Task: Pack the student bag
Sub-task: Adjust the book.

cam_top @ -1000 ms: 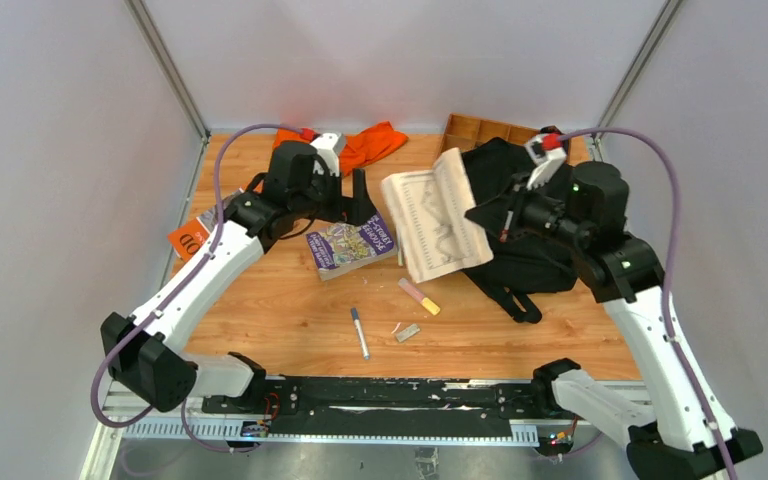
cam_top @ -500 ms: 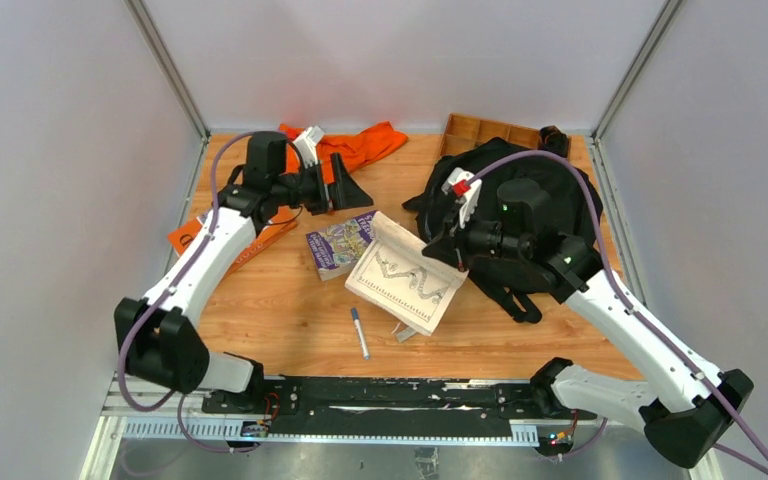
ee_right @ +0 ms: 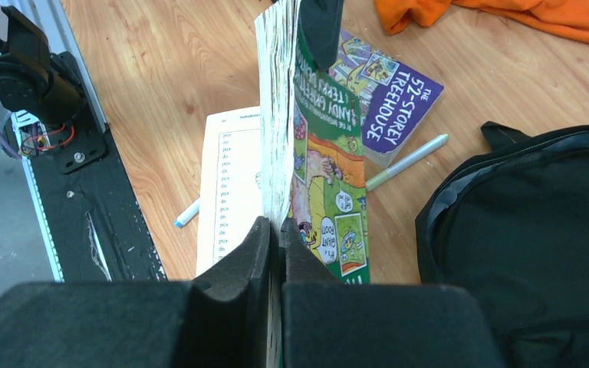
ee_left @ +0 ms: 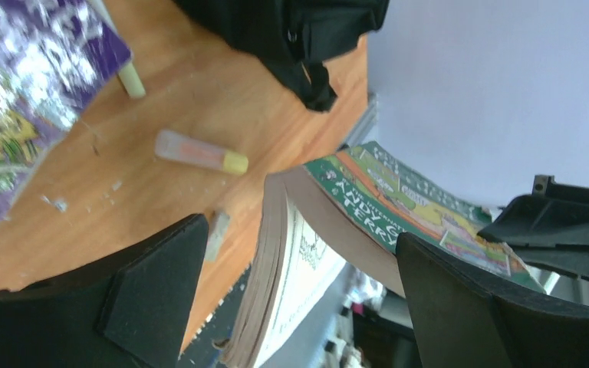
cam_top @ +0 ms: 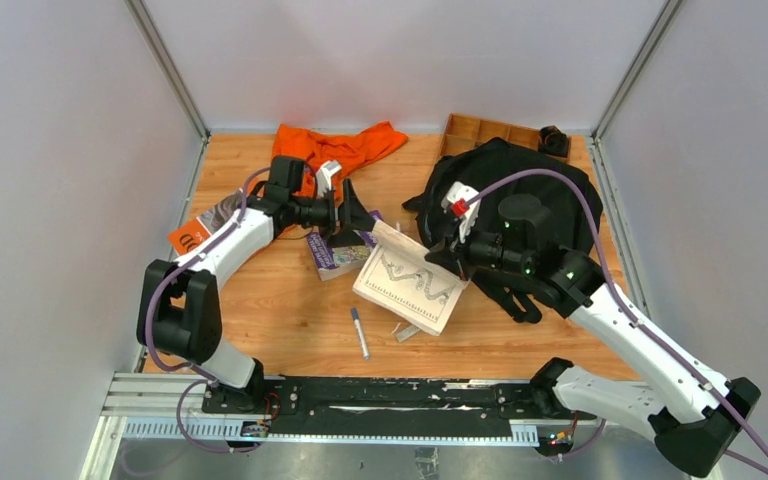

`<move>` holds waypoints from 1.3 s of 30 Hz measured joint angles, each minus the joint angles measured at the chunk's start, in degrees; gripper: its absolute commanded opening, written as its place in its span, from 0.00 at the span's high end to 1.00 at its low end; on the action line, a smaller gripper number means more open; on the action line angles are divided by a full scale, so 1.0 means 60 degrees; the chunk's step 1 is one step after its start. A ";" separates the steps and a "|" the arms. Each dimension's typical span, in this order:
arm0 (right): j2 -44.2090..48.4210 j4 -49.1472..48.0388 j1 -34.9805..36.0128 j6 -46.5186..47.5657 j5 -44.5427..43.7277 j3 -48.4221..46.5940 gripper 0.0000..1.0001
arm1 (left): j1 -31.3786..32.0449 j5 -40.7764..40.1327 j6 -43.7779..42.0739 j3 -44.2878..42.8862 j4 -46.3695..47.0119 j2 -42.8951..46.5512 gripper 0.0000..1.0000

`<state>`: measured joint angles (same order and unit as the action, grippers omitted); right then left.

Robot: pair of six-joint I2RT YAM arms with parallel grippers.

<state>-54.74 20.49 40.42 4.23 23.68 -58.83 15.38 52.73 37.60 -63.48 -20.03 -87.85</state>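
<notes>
Two arms meet over the middle of the tabletop [cam_top: 280, 310], and the right tool [cam_top: 438, 252] is clamped tight on one cover edge of a green-covered book [cam_top: 408, 280], whose pages fan open. A second ago that book stood high and nearly upright beside the student bag [cam_top: 520, 175]. Now it is lower, still well above the table, and tilted, white pages facing up, over the spot where a pink-and-yellow highlighter [ee_left: 199, 153] lay in plain sight from above. The left tool [cam_top: 350, 222] has its fingers spread wide and holds nothing. It pulled back toward the orange cloth [cam_top: 345, 145] half a second ago and has since come forward to hang over the purple book [cam_top: 328, 255], just beside the green-covered book's left edge. Whether it touches that edge I cannot tell. The student bag has not moved: it sits at the far right of the tabletop, behind the right arm, near the wooden tray [cam_top: 475, 130]. A marker [cam_top: 359, 332] lies nearer the front.
</notes>
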 measured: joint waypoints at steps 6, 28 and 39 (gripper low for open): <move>0.0178 -0.0146 0.0178 0.0015 -0.0146 0.0459 1.00 | 0.0069 0.0940 0.1322 0.1621 0.1483 0.0000 0.00; 0.1891 -0.0852 0.0390 0.0018 -0.1912 0.1231 1.00 | -0.0353 0.0794 0.3191 0.1909 0.3552 0.0007 0.00; 0.2065 -0.1676 0.0390 -0.0036 -0.2444 0.1308 1.00 | -0.0441 0.1100 0.3311 0.1909 0.3898 -0.0237 0.00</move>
<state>-42.35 10.44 42.76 4.01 9.02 -50.98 12.73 59.33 57.47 -52.03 3.36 -89.27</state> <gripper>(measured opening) 0.045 0.996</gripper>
